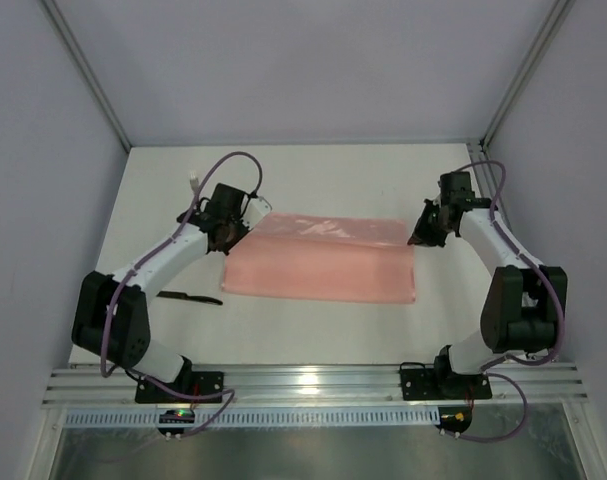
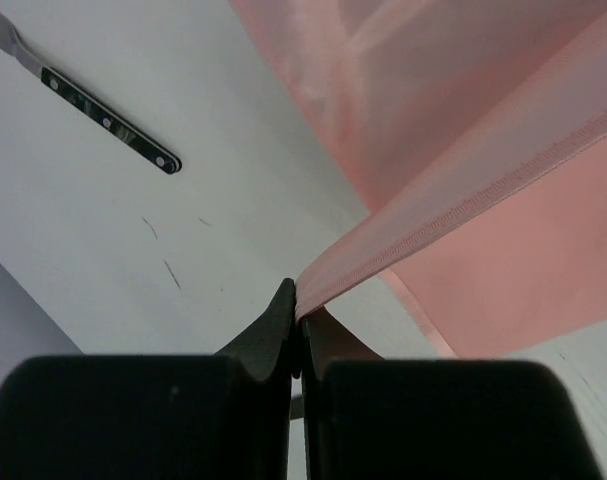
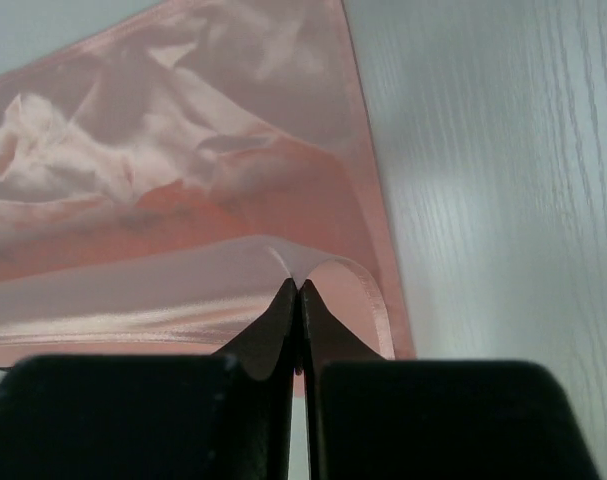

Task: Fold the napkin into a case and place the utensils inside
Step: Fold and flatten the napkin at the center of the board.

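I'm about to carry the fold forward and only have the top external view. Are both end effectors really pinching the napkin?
Observer: The left end effector is shut on the napkin, clamping its stitched hem.
Operator: And the right one?
Observer: The right end effector is shut on the napkin's edge, which arches up above the sheet beneath.
Operator: Is any cutlery touching the napkin on the left?
Observer: No. The left wrist view shows a fork with a black riveted handle lying on the table, apart from the napkin.
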Motion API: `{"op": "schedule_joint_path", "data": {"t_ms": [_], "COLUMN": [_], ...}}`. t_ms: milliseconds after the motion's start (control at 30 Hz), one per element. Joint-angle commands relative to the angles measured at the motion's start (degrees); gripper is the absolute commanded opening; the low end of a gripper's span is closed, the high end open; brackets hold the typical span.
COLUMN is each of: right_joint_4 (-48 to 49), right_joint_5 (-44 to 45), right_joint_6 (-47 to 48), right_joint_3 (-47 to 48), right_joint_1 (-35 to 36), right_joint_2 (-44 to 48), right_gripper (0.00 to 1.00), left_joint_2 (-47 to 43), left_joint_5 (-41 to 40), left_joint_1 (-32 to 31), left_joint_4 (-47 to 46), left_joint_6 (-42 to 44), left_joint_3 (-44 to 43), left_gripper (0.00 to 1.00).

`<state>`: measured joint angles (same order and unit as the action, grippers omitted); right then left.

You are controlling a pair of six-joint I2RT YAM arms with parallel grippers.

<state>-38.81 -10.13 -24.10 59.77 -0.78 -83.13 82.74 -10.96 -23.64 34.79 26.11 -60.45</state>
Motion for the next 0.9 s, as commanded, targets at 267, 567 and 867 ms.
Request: {"op": "schedule_joint_path", "data": {"t_ms": [267,567,867], "right_joint_4": [8.75,11.56,10.95], "right_joint_5": [-3.14,-0.77,4.85], "right_joint_6": [-1.48,-3.41,-2.62], "right_joint_3": [15.81,13.89,6.85], "right_joint_1": [-0.81,2.62,2.45], "right_joint_2": [-21.89,-24.8,-17.06], "right_gripper": [0.04,0.04,0.04], "left_joint_2": [15.69,21.23,22.55], "left_joint_5": [-0.73,3.92,5.07], "left_joint_1": [5.79,6.85,6.76], "left_joint_4": [-8.68,-7.8,-8.76], "left_joint_6": [-0.09,-0.44,-1.94], "left_joint_3": [-9.86,-9.52,-10.3], "left_gripper": [0.0,0.0,0.0]}}
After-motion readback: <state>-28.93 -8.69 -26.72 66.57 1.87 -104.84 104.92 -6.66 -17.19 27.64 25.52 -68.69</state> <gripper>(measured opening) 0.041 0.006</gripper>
